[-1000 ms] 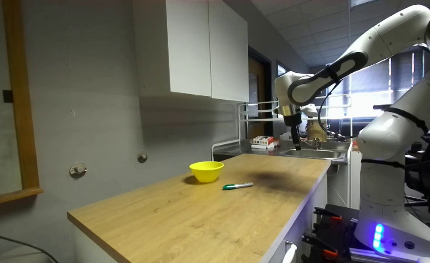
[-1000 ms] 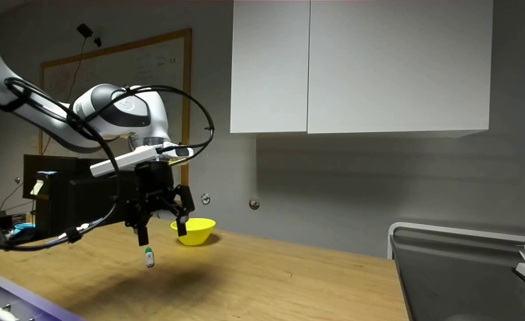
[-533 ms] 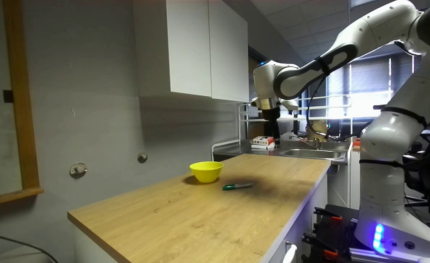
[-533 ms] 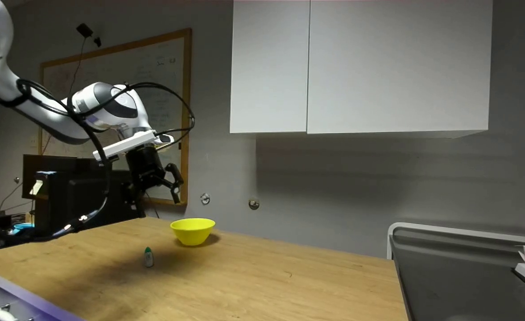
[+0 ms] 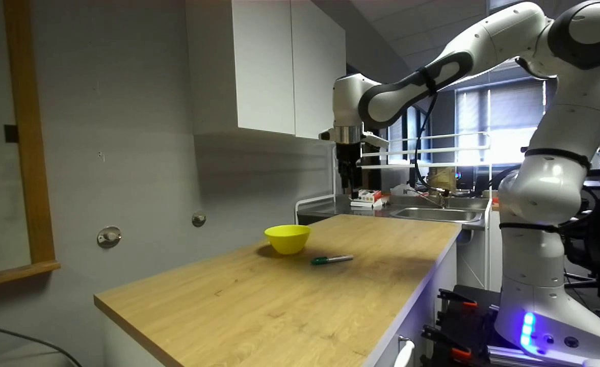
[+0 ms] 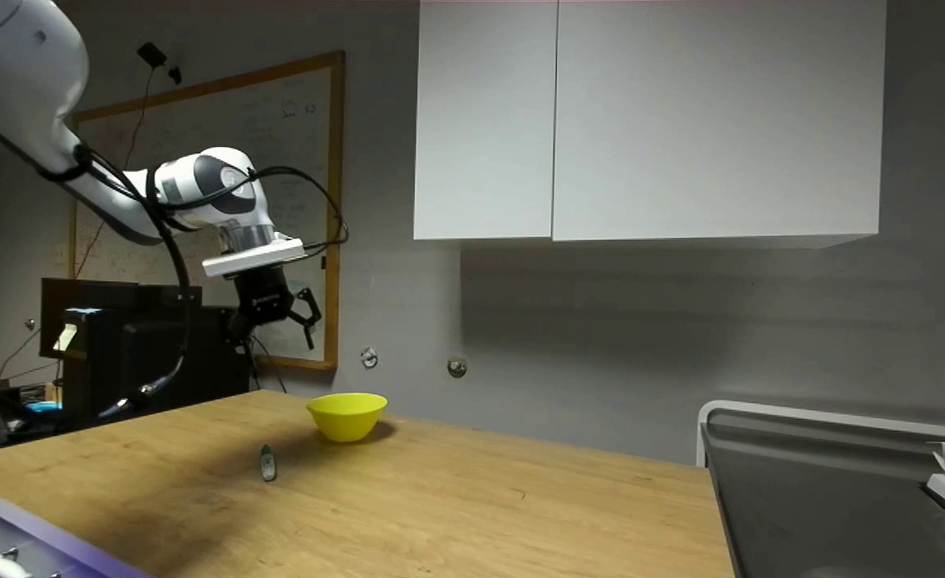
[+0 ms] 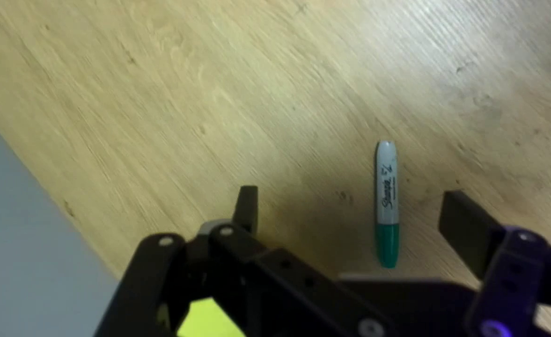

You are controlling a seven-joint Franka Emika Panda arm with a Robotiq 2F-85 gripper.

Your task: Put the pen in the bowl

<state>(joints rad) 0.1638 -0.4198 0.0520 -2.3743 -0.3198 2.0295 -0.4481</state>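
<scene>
The pen, a marker with a pale grey body and a green cap, lies on the wooden counter in both exterior views (image 5: 332, 259) (image 6: 268, 463). It also shows in the wrist view (image 7: 387, 201), between the spread fingers but below them. The yellow bowl stands upright beyond the pen near the wall in both exterior views (image 5: 288, 240) (image 6: 348, 417). A corner of it shows in the wrist view (image 7: 207, 320), mostly hidden behind the gripper. My gripper (image 7: 350, 199) is open and empty, pointing down. In both exterior views (image 5: 350, 192) (image 6: 283, 367) it hangs well above the counter.
The wooden counter (image 5: 259, 316) bears the bowl and pen. A white wall cabinet (image 5: 266, 71) hangs above it. A sink (image 5: 435, 214) and a small box (image 5: 367, 195) lie past its far end. A grey wall stands behind the bowl.
My arm has swung left in an exterior view, and the gripper has risen higher above the counter. The gripper stays open. The pen and bowl have not moved.
</scene>
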